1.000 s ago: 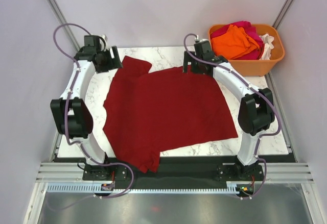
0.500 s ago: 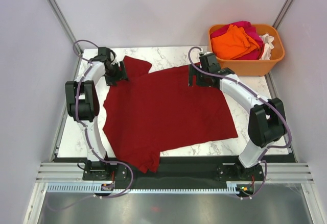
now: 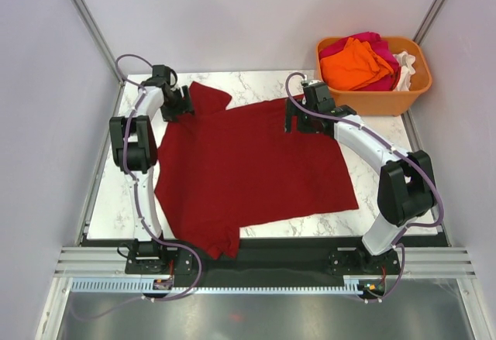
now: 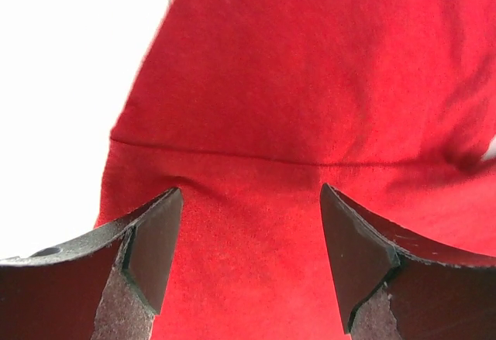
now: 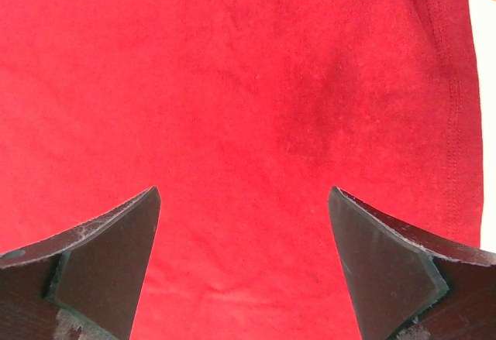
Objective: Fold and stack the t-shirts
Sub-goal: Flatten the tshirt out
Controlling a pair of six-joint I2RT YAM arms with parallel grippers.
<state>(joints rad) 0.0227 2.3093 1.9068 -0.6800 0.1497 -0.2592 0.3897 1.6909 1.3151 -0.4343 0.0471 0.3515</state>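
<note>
Dark red t-shirt (image 3: 256,166) spread unfolded on table (image 3: 387,200); left gripper (image 4: 249,200) and right gripper (image 5: 244,200), fingers apart, at its far edge; other t-shirts (image 3: 356,63) heaped in orange tub (image 3: 372,104), none folded or stacked yet.

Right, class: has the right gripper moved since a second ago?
Yes. The right gripper has come toward the arm bases, away from the table's far edge, and now sits over the dark red t-shirt.
</note>
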